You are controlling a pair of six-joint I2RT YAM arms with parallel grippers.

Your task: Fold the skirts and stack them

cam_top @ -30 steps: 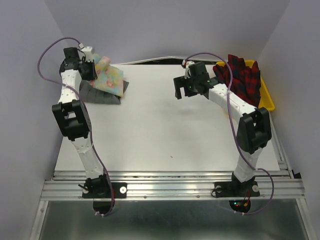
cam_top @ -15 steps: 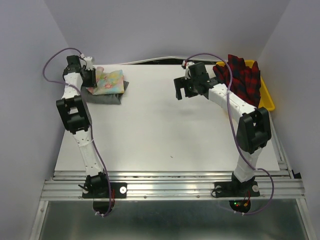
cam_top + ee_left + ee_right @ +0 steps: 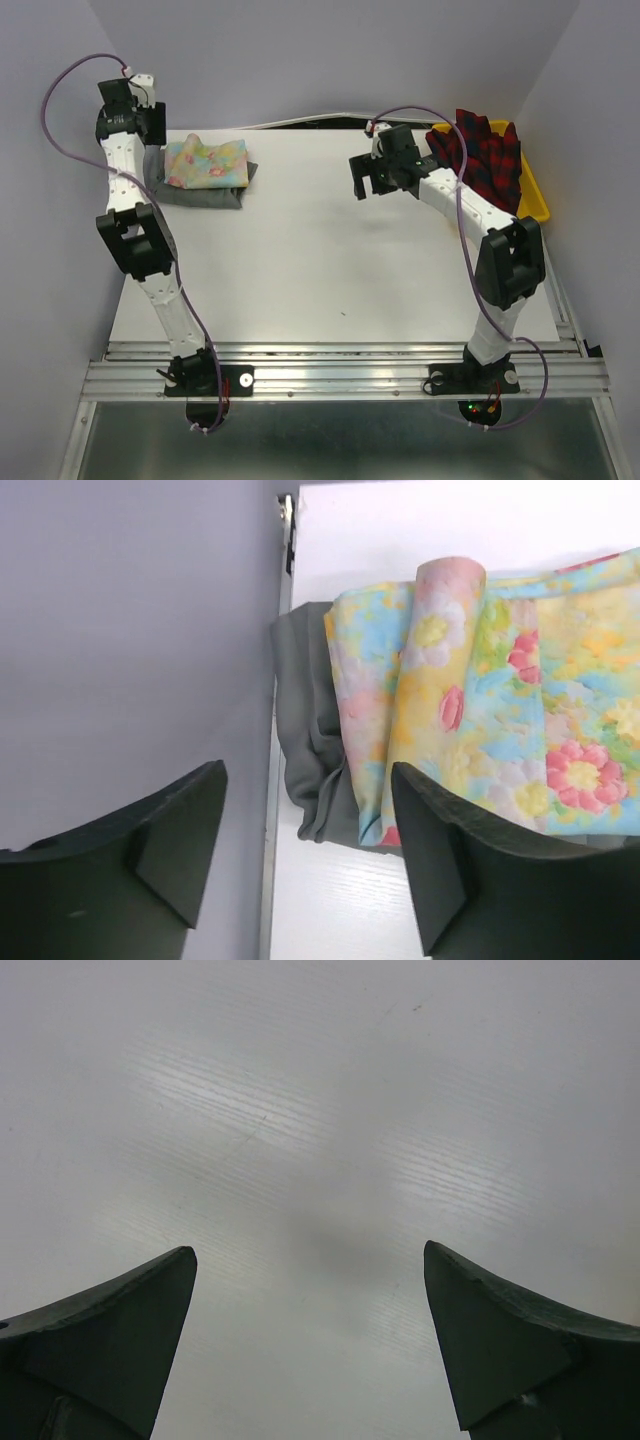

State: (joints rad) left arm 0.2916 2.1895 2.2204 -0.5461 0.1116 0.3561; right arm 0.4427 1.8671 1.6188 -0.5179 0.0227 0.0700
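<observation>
The floral skirt (image 3: 207,163) lies folded on top of the folded grey skirt (image 3: 196,193) at the far left corner of the table (image 3: 330,260). The grey one shows as a border along the floral one's left and near edges. In the left wrist view the floral skirt (image 3: 480,710) has a raised roll of cloth running across its top, and the grey skirt (image 3: 305,750) bunches out from under its edge, close to where the table (image 3: 400,520) meets the wall (image 3: 130,630). The left gripper (image 3: 152,128) hangs just left of this stack, over the table's left edge. Its jaws are spread wide, with nothing between the fingers (image 3: 180,840). From the wrist camera the left gripper (image 3: 308,855) frames the near left corner of the stack, and the cloth looks free of both fingers. The plaid skirt (image 3: 485,155) is well apart from the other two, heaped loosely and unfolded in the yellow tray (image 3: 537,200) at the far right of the table, spilling over the tray's rim. The right gripper (image 3: 368,183) is held between the stack and the tray, nearer the tray, pointing down at bare table. Its wrist view shows the right gripper (image 3: 310,1340) with its jaws fully apart, holding nothing and touching nothing, with only the white surface (image 3: 320,1110) below it.
</observation>
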